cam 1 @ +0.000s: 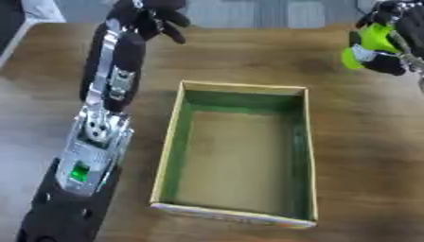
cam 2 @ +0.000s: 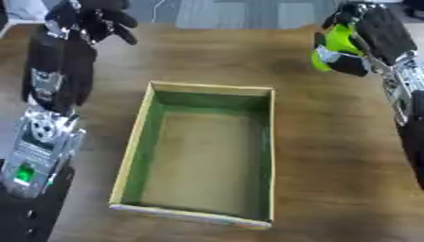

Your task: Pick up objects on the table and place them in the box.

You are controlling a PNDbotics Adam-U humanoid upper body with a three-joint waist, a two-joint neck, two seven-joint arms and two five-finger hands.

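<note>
An open cardboard box (cam 1: 169, 142) with a green inside stands in the middle of the wooden table; nothing lies in it. My right hand (cam 2: 364, 33) is at the upper right, beyond the box's far right corner, its fingers curled round a lime-green object (cam 2: 333, 45), held above the table. At the upper left, my left hand (cam 1: 153, 16) is half open and holds nothing; its forearm runs down to the left of the box.
The wooden table (cam 1: 364, 142) stretches around the box on all sides. A grey floor shows beyond the table's far edge. My left forearm (cam 1: 103, 123) is well clear of the box's left wall.
</note>
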